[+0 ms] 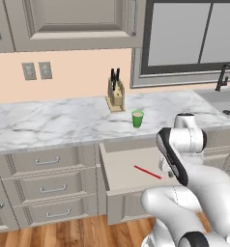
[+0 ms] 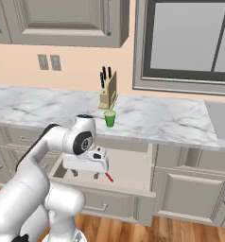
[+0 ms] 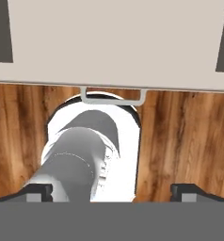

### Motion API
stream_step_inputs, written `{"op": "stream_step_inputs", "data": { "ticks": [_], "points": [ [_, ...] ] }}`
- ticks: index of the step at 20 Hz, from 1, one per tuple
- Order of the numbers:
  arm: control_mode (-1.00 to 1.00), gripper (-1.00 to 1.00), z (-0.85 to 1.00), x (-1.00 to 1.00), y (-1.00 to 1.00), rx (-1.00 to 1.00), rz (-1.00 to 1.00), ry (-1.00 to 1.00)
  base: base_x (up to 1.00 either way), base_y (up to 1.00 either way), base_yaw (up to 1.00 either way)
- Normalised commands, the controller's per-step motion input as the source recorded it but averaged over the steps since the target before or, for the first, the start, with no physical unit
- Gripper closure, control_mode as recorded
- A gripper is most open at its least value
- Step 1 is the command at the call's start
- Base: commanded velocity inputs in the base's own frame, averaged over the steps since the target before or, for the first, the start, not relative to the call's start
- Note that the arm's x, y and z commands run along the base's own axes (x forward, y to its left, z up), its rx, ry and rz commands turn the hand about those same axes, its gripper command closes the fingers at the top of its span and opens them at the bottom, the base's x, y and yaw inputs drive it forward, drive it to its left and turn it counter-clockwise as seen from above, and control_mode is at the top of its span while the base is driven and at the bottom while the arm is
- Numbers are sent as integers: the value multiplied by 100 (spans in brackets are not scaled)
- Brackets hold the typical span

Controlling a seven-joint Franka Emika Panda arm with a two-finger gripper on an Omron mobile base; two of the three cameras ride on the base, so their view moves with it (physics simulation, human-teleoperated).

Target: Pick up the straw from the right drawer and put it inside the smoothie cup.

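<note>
The straw (image 1: 147, 172) lies in the open right drawer (image 1: 118, 170).

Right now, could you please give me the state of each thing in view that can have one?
right drawer: pulled open.
straw: lying flat inside the drawer, not held.
smoothie cup: upright on the counter, no straw in it.
gripper: open, holding nothing, in front of the drawer.
narrower stacked drawers: all shut.
upper cabinet door: shut.
</note>
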Motion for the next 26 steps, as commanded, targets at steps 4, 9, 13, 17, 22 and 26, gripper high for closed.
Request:
{"op": "stream_step_inputs", "data": {
  "ticks": [4, 9, 13, 17, 22, 26],
  "points": [
    [-100, -100, 0, 83, 0, 0, 0, 1, 0, 0, 0],
    [-100, -100, -11, 100, 0, 1, 0, 8, 0, 0, 0],
    [-100, -100, -30, 94, 0, 0, 1, 5, 0, 0, 0],
    [-100, -100, -43, 66, -1, 1, 0, 0, 0, 0, 0],
    [-100, -100, -51, 41, -8, 6, 2, 0, 0, 0, 0],
    [-100, -100, -55, 34, -16, 8, 5, 0, 0, 0, 0]
  ]
}}
